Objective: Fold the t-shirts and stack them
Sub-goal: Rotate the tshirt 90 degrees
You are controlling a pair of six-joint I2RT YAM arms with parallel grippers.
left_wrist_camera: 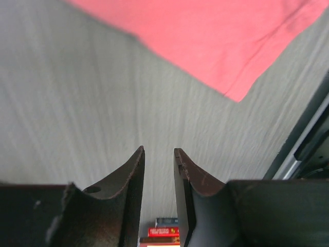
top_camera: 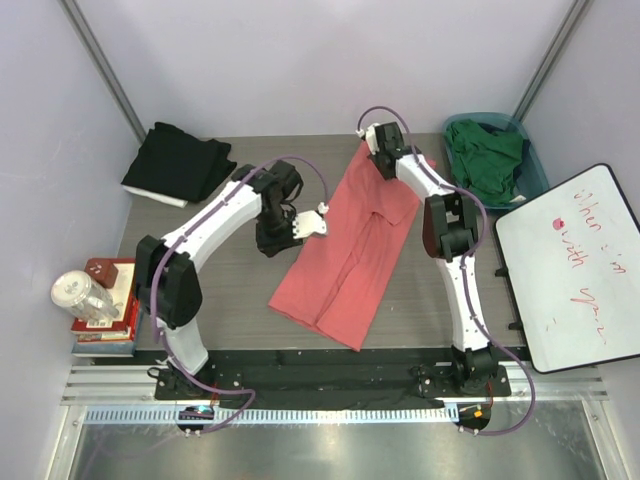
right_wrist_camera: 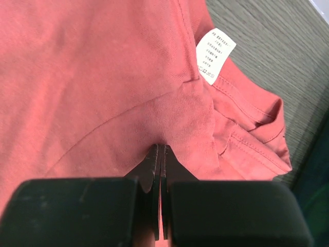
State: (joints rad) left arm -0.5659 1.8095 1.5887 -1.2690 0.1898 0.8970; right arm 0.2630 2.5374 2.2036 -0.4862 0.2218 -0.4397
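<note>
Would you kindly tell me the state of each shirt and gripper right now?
coral-pink t-shirt, partly folded, lying flat, far end pinched.
black t-shirt, roughly folded, far-left corner.
dark green t-shirt, crumpled in the basket.
left gripper, slightly open, empty.
right gripper, shut on the coral-pink t-shirt.

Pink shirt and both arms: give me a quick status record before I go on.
pink shirt: lies lengthwise mid-table, white tag showing
right jaws: shut, pinching the pink shirt's far end
left jaws: slightly open, empty, over bare table by the shirt's left edge
black shirt: far-left corner, apart from the pink one
green shirt: in the basket, far right
</note>
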